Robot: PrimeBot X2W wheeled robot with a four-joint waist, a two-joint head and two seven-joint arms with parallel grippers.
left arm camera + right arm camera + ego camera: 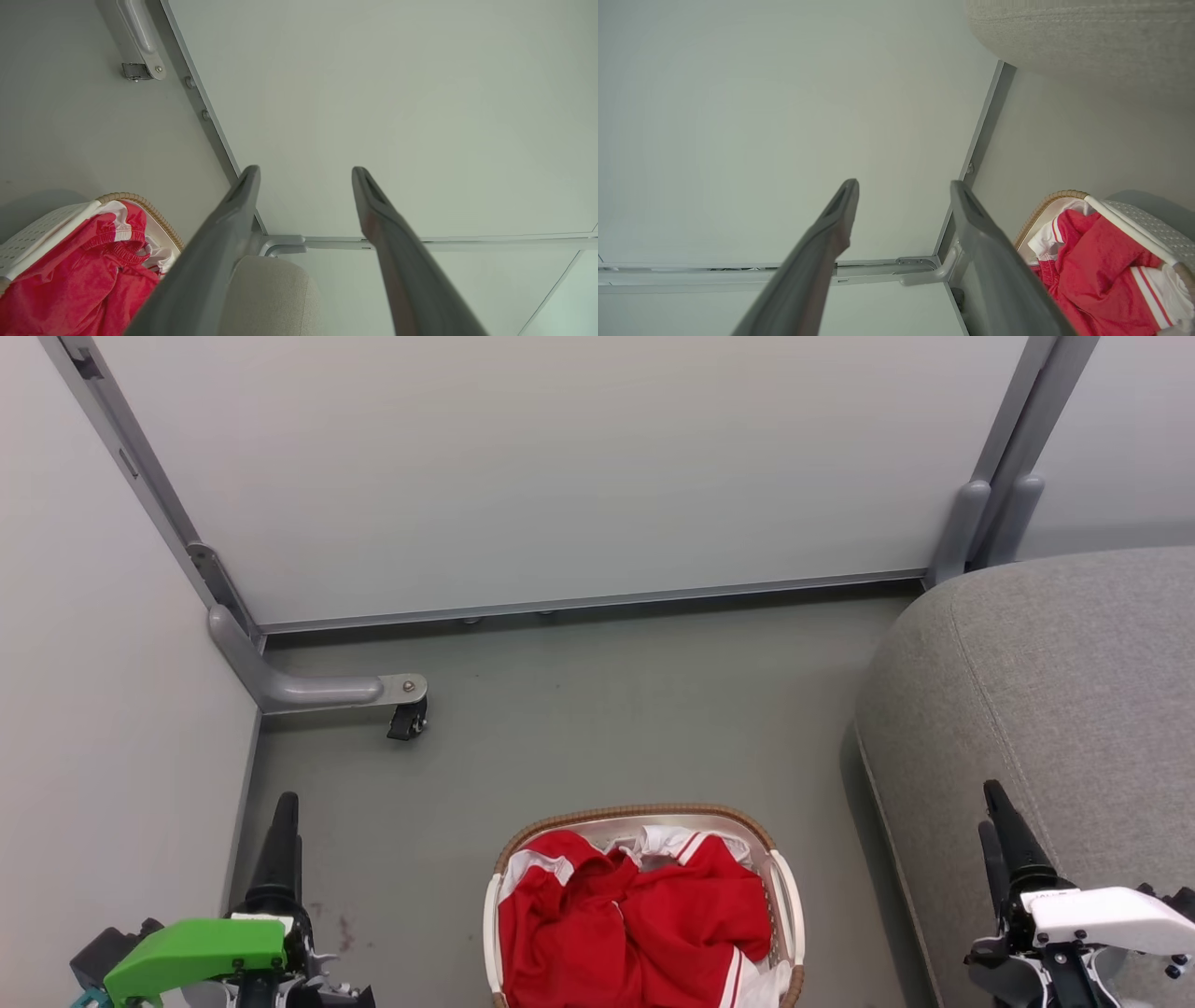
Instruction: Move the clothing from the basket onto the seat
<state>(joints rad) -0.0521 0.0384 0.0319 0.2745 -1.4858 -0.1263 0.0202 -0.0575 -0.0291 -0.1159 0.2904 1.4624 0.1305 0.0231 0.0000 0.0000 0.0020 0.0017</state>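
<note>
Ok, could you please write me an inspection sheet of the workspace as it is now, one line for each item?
Surface: grey floor, with a few small dark marks at the lower left of the head view.
Job's things: red clothing lies heaped in the laundry basket; the grey seat is at the robot's right, with no clothing on its visible part.
Clutter: nothing seen.
Grippers: left gripper open, holding nothing; right gripper open, holding nothing; both apart from the basket.
Cables: nothing seen.
Surroundings: pale partition panels in a grey metal frame, with a caster foot on the floor.
</note>
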